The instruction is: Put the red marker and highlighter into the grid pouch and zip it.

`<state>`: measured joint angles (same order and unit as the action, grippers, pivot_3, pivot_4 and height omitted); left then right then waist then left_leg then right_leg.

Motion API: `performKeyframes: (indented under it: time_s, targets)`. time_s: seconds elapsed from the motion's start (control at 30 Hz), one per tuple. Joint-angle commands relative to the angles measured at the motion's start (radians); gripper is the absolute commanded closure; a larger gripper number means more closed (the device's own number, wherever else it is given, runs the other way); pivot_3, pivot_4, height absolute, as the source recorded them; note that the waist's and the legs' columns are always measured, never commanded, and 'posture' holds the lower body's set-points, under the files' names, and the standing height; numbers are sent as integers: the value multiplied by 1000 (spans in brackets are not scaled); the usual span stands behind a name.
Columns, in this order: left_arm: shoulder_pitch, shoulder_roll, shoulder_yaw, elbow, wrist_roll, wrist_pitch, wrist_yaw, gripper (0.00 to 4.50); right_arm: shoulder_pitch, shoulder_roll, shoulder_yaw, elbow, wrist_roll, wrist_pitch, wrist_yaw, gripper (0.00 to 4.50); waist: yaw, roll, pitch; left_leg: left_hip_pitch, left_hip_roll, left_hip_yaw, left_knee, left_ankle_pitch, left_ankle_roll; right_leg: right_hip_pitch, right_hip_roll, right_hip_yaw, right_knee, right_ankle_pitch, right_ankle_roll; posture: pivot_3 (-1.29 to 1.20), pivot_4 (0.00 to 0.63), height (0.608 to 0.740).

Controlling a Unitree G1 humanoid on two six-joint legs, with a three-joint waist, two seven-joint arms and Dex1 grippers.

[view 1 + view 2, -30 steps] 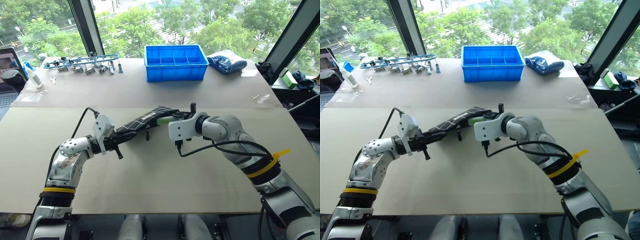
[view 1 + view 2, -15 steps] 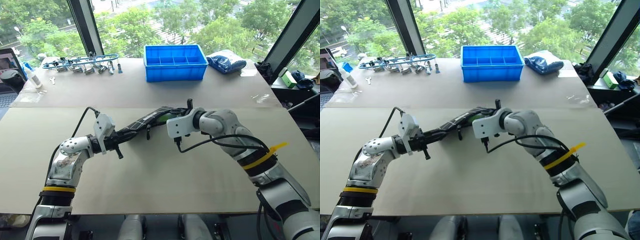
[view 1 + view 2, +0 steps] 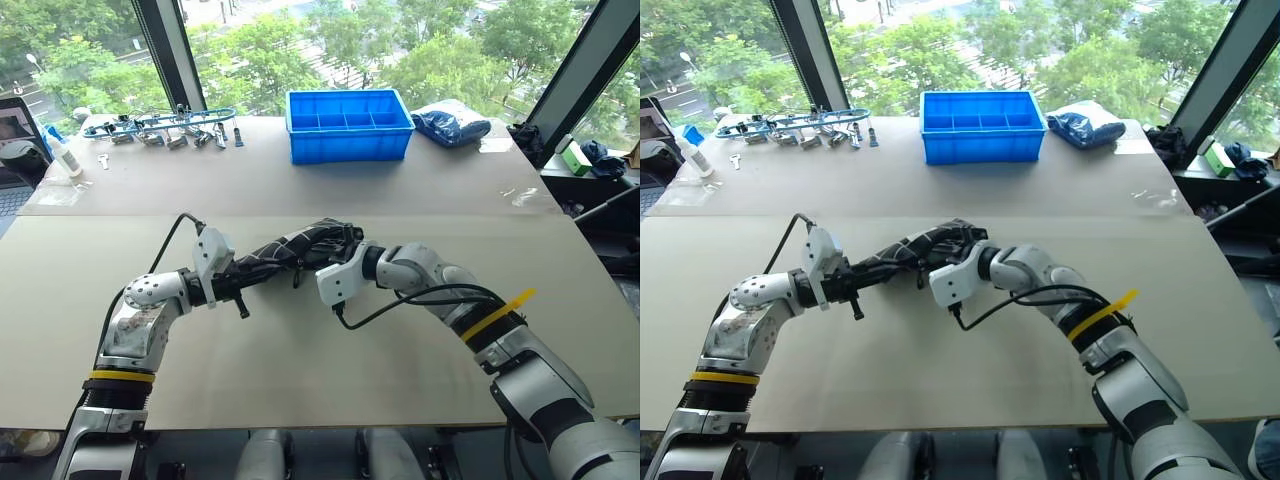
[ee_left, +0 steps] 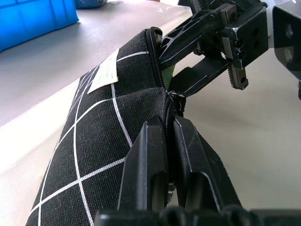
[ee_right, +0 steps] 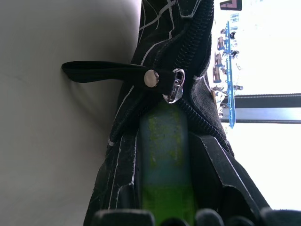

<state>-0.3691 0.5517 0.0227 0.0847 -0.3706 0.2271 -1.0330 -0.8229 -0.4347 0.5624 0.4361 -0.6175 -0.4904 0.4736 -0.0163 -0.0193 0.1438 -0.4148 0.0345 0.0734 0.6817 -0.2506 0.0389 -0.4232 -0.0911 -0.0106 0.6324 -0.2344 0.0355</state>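
Pushing the highlighter [image 5: 164, 155], gripped in the right tool [image 5: 164, 188], into the grid pouch [image 4: 108, 127] held above the desk [image 3: 300, 360] by the clamped-shut left tool [image 4: 167, 155], risks snagging the zipper slider [image 5: 173, 87] (half-closed mouth) and jamming.

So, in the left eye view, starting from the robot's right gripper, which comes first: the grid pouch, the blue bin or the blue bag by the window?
1. The grid pouch: the right gripper is at its open end.
2. The blue bin: farther back, mid-table.
3. The blue bag: far edge, right of the bin.
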Motion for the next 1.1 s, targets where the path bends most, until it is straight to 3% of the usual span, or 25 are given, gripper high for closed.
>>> performKeyframes:
  time_s: [0.03, 0.27, 0.4, 0.5, 0.63, 0.73, 0.83, 0.97, 1.1]
  targets:
    - [-10, -6, 25, -54, -33, -14, 2, 4500, 18, 9, -35, -15, 108, -15, 78, 2265, 0, 0, 0, 0, 0, 0, 0, 0, 0, 0, 0, 0, 0, 0, 0, 0, 150, 740]
    - [-22, -24, 23, -45, -43, -15, 5, 4500, -36, -49, -110, -7, 106, -10, 68, 28, 3, 0, 0, 0, 0, -2, 0, 0, 0, 0, -1, 0, 0, 0, 0, 0, 150, 740]
    - [-28, -34, 27, -35, -49, -15, 11, 4500, -46, -115, -175, -90, 222, 11, 172, 28, 4, 0, 0, 0, 0, -2, 0, 0, 1, 0, -1, 0, 0, 0, 0, 0, 150, 740]
    - [-31, -40, 31, -27, -53, -14, 17, 4500, -14, -177, -237, -234, 393, 115, 336, 28, 3, 0, 0, 0, 0, -3, 0, -1, 1, 0, 0, 0, 0, 0, 0, 0, 150, 740]
    - [-31, -45, 30, -23, -52, -15, 19, 4500, 93, -263, -342, -515, 714, 500, 546, 28, 6, 0, 0, 0, 1, -4, 0, -1, 2, 1, -1, 0, 0, 0, 0, 0, 150, 740]
    - [-31, -49, 28, -22, -50, -16, 17, 4500, 203, -318, -446, -733, 1050, 928, 581, 28, 12, 0, 0, 0, 1, -5, 0, -2, 3, 2, -1, -1, 0, 0, 0, 0, 150, 740]
    - [-31, -51, 29, -19, -49, -15, 16, 4500, 332, -301, -496, -852, 1229, 1217, 480, 28, 20, 0, 0, 0, 2, -6, 0, -2, 3, 3, -2, -2, 0, 0, 0, 0, 150, 740]
    - [-27, -51, 28, -21, -50, -12, 14, 4500, 377, -185, -500, -881, 1263, 1364, 299, 28, 17, 0, 0, 1, 0, -6, 0, -2, 3, 2, -1, 0, 0, 0, 0, 0, 150, 740]
    - [-29, -51, 25, -25, -49, -8, 13, 4500, 344, -46, -425, -821, 1186, 1425, 139, 28, 15, 0, 0, 1, 0, -6, 0, -1, 3, 1, 0, 0, 1, 1, -1, 0, 150, 740]
